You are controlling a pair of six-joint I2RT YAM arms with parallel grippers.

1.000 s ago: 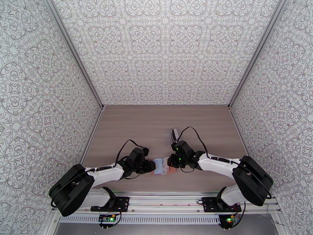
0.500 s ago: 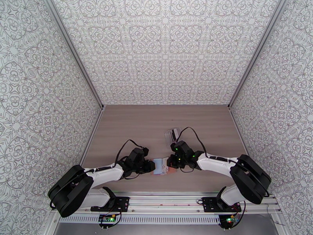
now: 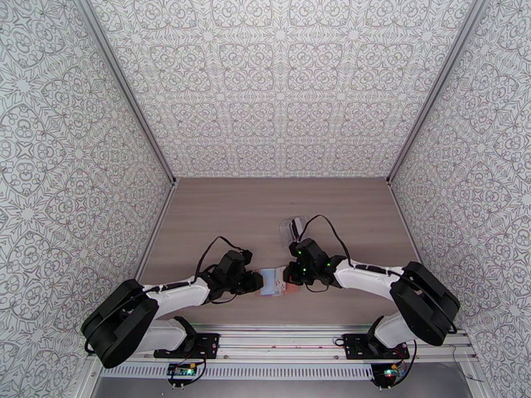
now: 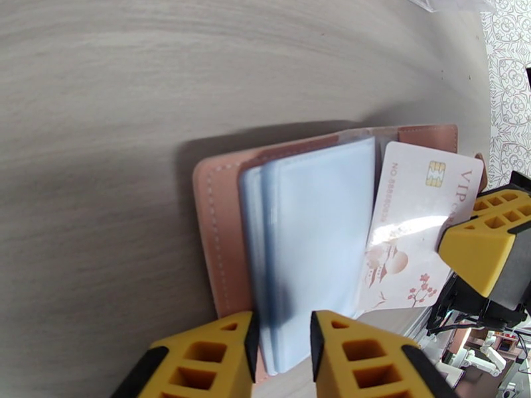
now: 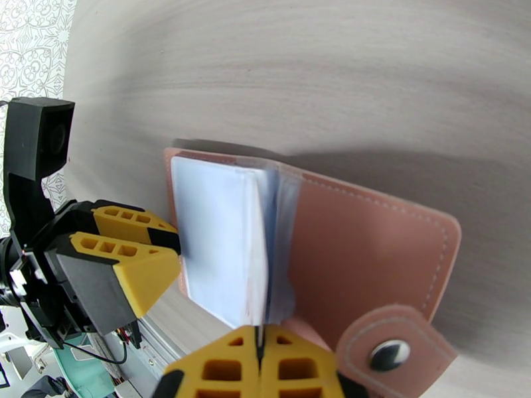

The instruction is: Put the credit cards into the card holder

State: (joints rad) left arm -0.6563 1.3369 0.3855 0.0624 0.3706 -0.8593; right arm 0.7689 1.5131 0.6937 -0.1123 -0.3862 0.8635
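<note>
The pinkish-brown card holder [image 3: 272, 284] lies open on the table between my two grippers. My left gripper [image 4: 282, 356] is partly open at the near edge of its blue-grey pockets [image 4: 318, 233]. A white credit card [image 4: 411, 220] with a gold chip and red flowers lies partly inside a clear sleeve. My right gripper [image 5: 259, 366] is shut on that card's outer edge, and one of its yellow fingers [image 4: 488, 243] shows on the card. In the right wrist view the holder's leather cover [image 5: 372, 253] and snap tab [image 5: 391, 353] lie flat, with the left gripper [image 5: 174, 252] opposite.
A crinkly clear plastic pouch [image 3: 292, 228] lies just behind the right gripper [image 3: 287, 280], and its edge shows at the top of the left wrist view [image 4: 451, 0]. Patterned walls enclose the wooden table [image 3: 265, 207] on three sides. The metal rail [image 3: 279, 339] runs along the near edge.
The right arm has edged slightly to the left. The right grip and the card holder look unchanged.
</note>
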